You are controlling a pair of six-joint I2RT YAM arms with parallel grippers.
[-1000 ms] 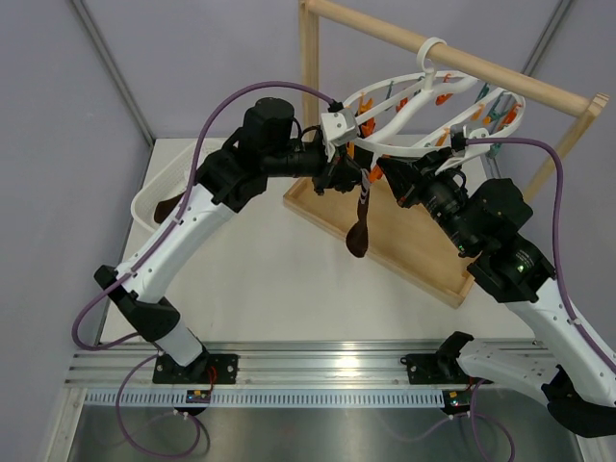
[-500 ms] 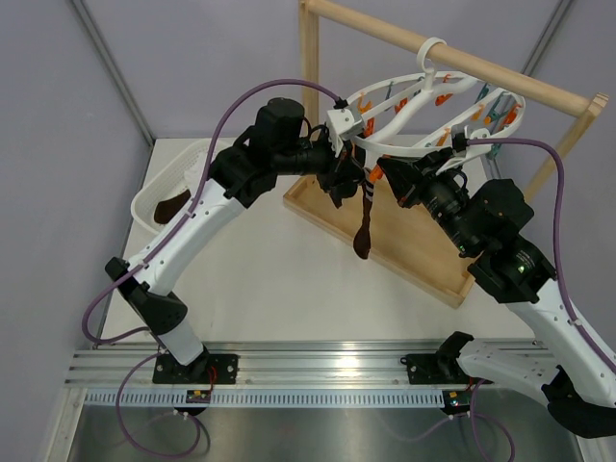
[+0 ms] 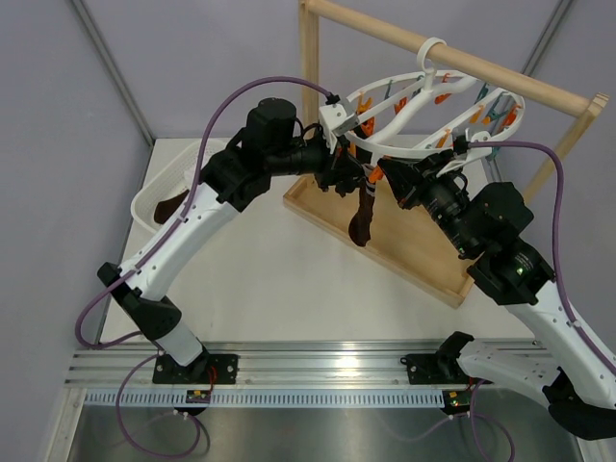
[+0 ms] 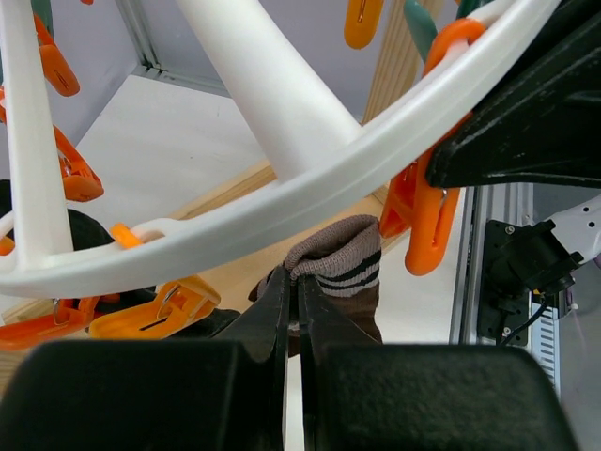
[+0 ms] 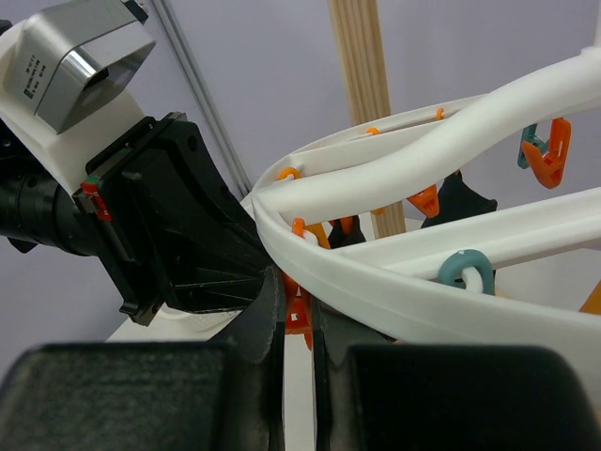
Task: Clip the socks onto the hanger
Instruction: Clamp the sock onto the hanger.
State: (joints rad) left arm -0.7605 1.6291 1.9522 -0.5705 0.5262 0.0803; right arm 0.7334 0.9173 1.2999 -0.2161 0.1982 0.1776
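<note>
Overhead, two claws meet beneath the hanger (image 4: 310,188), at 1 o'clock above the white surface (image 3: 269,279).
Left claw (image 4: 293,282) is pinched tight on the striped cuff of a brown sock (image 4: 338,272), which dangles toward 6 o'clock just under the white ring. Right claw (image 5: 296,291), at its 3 o'clock, is narrowed onto an orange clip (image 5: 299,318) on the ring. The hanger's hook sits over the wooden rail (image 3: 500,77).

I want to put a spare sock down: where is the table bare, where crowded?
Bare: white tabletop between the left arm, the wooden tray and the metal rail. Crowded: under the round white plastic hanger, where the left gripper holds a brown striped sock.
</note>
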